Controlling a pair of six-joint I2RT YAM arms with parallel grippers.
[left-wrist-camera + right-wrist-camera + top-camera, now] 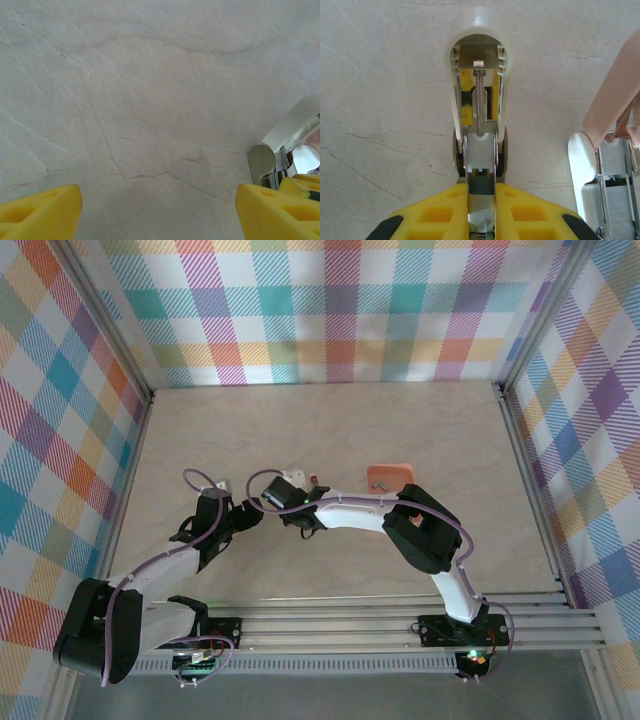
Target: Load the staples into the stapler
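Observation:
My right gripper [481, 187] is shut on the metal channel of a mini stapler [479, 75]. Its white lid is swung open ahead, baring the spring rod. From above, this stapler [292, 479] and the right gripper [290, 492] sit mid-table. Right beside it lies a second open stapler [600, 175], pink and white. A ribbed grey strip that looks like staples [618, 202] lies in its channel. My left gripper [157, 195] is open over bare table, just left of the held stapler [270, 162]. In the top view the left gripper [232, 504] is near it.
An orange tray [388, 476] lies to the right of the staplers, close to the right arm's elbow. The marble-look tabletop [330, 420] is walled by checked panels on three sides. Metal rails run along the near edge.

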